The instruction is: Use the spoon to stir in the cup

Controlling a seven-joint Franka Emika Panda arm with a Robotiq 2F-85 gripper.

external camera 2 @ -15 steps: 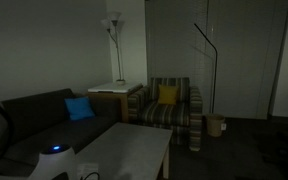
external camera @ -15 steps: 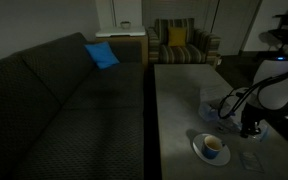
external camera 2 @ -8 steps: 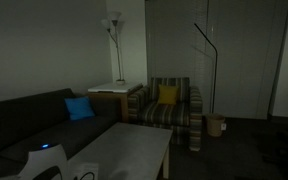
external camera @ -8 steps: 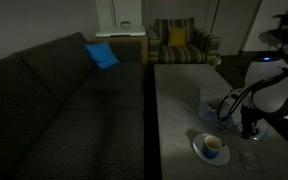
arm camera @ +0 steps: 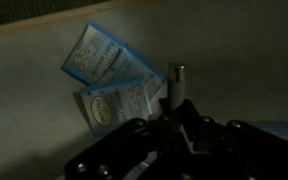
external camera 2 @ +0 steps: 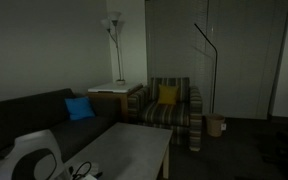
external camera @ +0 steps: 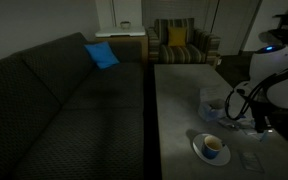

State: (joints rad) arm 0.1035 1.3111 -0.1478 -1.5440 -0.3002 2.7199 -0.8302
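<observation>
Dim table [external camera: 179, 100], one cup [external camera: 213, 146] (one saucer [external camera: 197, 151]), several packets [arm camera: 104, 55], one gripped spoon [arm camera: 174, 82]

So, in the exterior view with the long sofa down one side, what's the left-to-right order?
Blue cushion → white side table → yellow cushion → cup → robot arm.

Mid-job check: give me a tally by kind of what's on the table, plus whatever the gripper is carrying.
Cup: 1
Saucer: 1
Pale blue packets: several
Spoon, in the shut gripper: 1
Total: more than 5
A pale sliver at the wrist view's right edge is too blurred to count.
</observation>
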